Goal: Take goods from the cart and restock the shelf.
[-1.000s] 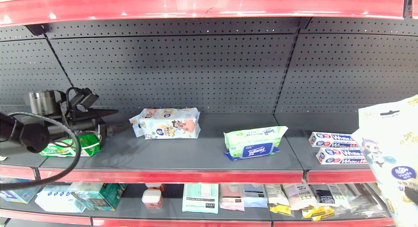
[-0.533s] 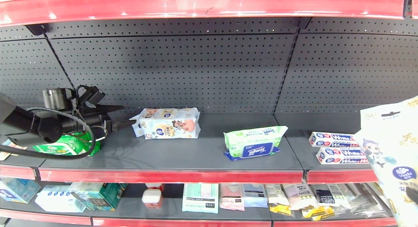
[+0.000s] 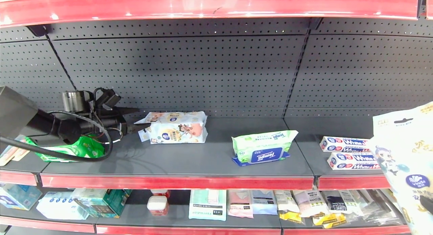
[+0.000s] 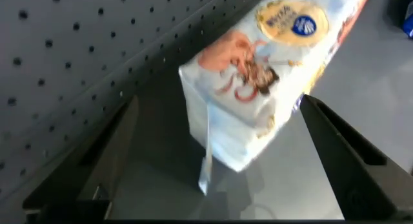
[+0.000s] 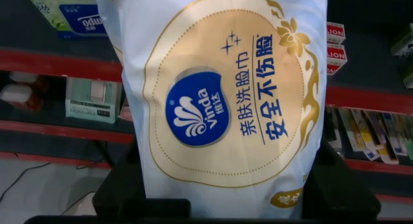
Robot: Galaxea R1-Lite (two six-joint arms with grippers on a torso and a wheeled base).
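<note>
At the left end of the middle shelf [image 3: 176, 182], the left gripper [image 3: 142, 119] lies level with its jaws spread, one finger on either side of the near end of the white cartoon tissue pack [image 3: 177, 127]. The left wrist view shows that pack [image 4: 258, 75] tilted between the two dark fingers [image 4: 342, 159], its far end cut off by the frame. Whether either finger touches the wrapper is hard to tell.

Behind the left arm sits a green pack [image 3: 81, 148], half covered by the arm and its cable. A green-and-blue wipes pack [image 3: 262, 150] stands further right, well apart from the tissue pack. Beyond it are two toothpaste boxes [image 3: 345, 152], stacked one in front of the other.

Out in front of the shelf's right end, the right gripper [image 5: 229, 185] pinches a large white bag [image 3: 406, 154], which is partly cut off by the picture's edge. Close up, the bag [image 5: 219, 101] covers most of the fingers, so only dark edges show at its sides. Small packets on the lower shelf are too crowded to sort out.
</note>
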